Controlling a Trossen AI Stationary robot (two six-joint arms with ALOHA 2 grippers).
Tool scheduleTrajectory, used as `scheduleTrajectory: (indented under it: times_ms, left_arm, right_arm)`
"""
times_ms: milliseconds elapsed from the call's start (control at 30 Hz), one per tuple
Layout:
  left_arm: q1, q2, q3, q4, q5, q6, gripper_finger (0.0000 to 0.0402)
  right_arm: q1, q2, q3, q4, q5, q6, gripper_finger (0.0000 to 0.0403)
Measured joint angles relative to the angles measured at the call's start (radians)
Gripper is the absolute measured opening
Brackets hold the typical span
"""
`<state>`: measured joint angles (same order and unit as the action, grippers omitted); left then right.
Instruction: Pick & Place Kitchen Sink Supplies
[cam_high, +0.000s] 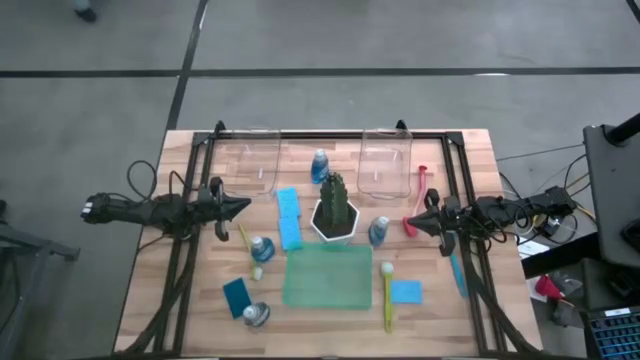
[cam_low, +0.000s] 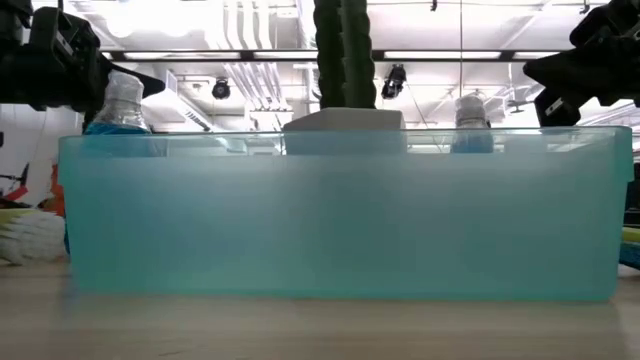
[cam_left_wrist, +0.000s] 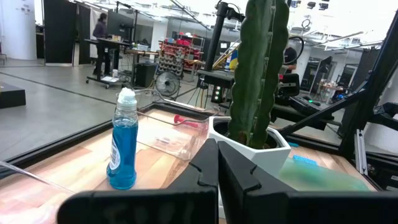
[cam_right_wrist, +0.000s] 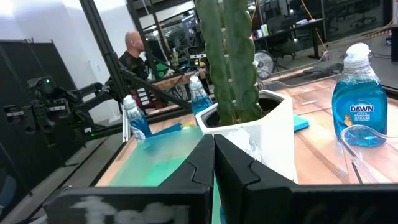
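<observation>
- Left gripper (cam_high: 243, 206), fingers pressed together, hangs over bare wood just left of the long blue sponge (cam_high: 289, 217).
- Right gripper (cam_high: 408, 221), also pinched closed, sits near a blue-liquid bottle (cam_high: 379, 231) beside the potted plant (cam_high: 334, 209).
- Both arms reach inward, roughly level; the green tray (cam_high: 328, 277) lies between, seemingly unoccupied.

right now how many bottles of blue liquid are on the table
4. One stands behind the plant between the bins, one right of the pot, one left of the green tray, and one stands near the front-left corner. None seems hidden.
</observation>
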<state>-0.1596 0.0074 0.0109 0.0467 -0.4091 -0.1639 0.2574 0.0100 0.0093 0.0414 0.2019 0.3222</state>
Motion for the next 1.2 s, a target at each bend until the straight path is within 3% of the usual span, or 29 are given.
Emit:
scheduleTrajectory:
  times_ms: [1033, 1200]
  left_arm:
    - [0.0, 0.0, 0.0, 0.0, 0.0, 0.0, 0.0]
    - [0.0, 0.0, 0.0, 0.0, 0.0, 0.0, 0.0]
  right_arm:
    - [-0.001, 0.0, 0.0, 0.002, 0.001, 0.007, 0.0008]
    - [-0.001, 0.0, 0.0, 0.1, 0.02, 0.303, 0.0008]
